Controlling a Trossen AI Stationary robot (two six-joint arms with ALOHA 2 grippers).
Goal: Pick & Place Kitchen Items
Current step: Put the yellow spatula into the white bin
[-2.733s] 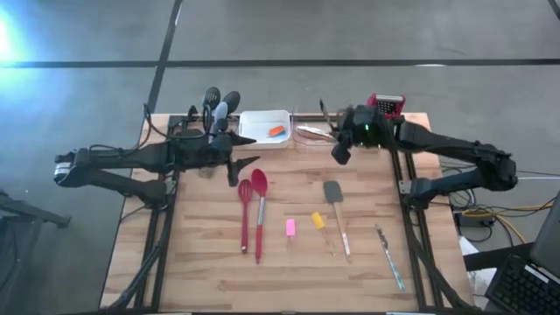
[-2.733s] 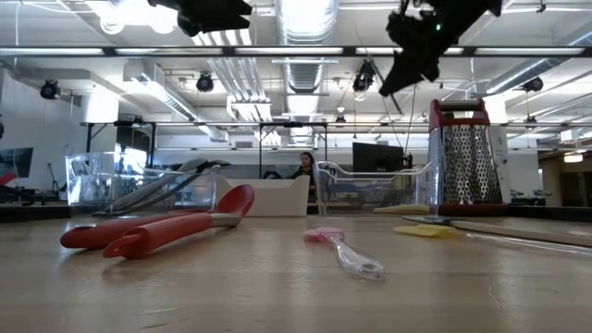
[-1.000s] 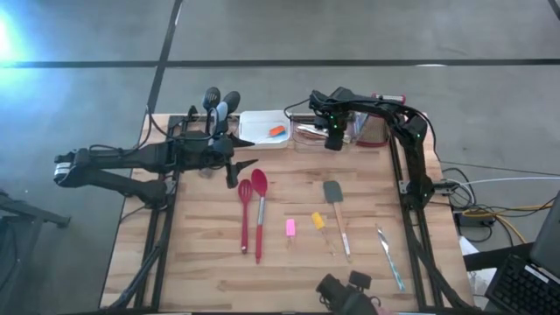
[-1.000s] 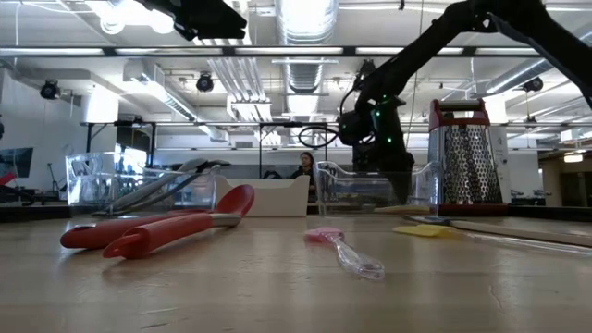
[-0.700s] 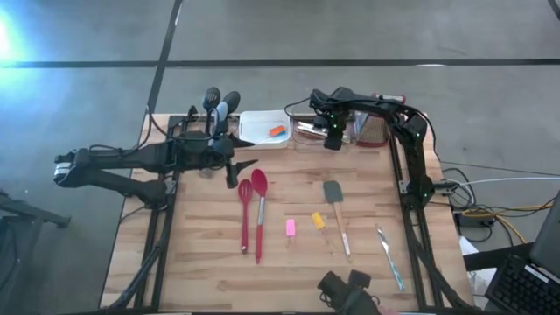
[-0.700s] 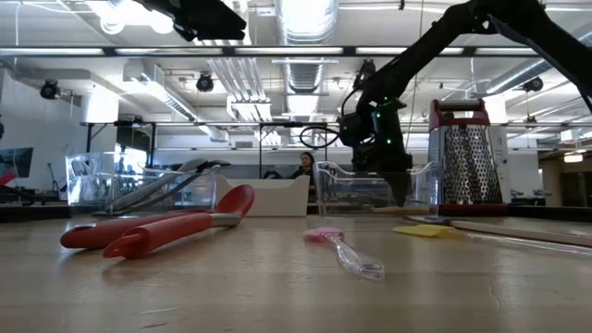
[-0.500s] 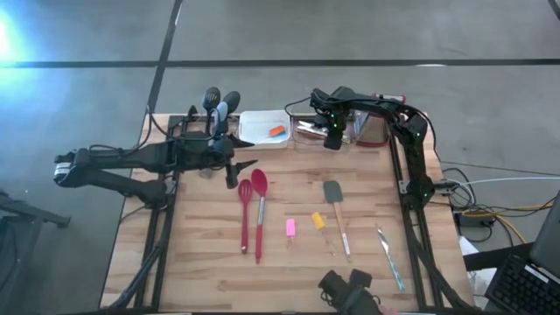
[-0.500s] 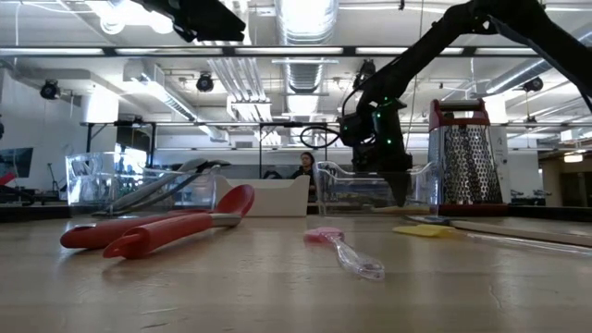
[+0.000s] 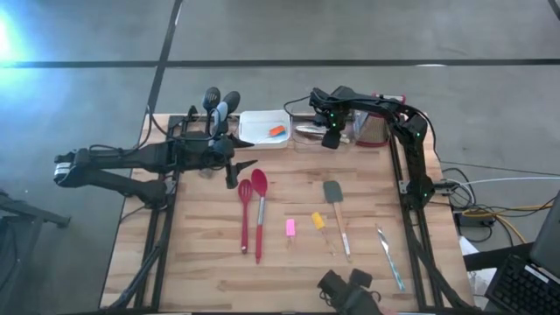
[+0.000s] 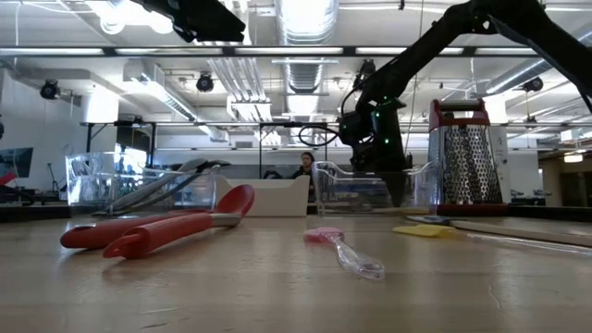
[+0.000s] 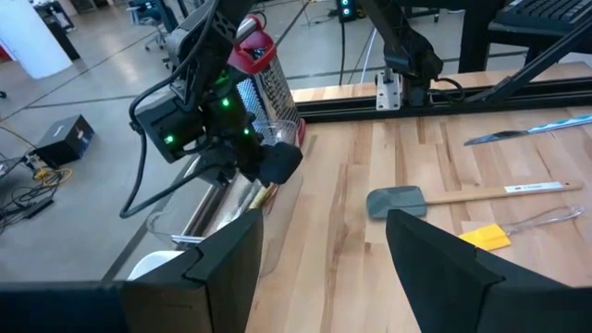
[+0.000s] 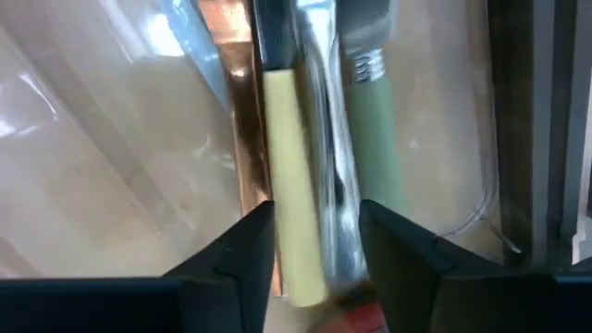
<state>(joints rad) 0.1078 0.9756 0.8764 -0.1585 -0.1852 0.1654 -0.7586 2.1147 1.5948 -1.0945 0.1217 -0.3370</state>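
pale-handled knife and shiny metal utensil between right tool's (image 12: 314, 242) parted fingers

The high view looks straight down on the table (image 9: 289, 262), the low view skims level across it, both sharing the grater (image 10: 465, 157); wrist views sit close.

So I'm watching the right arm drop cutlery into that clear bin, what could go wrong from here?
The right gripper sits low inside the clear bin, its fingers straddling a pale-handled knife; lifting out could drag the knife along or catch the bin wall. The red-topped grater stands right beside the bin, so a wide swing of the arm might knock it over.
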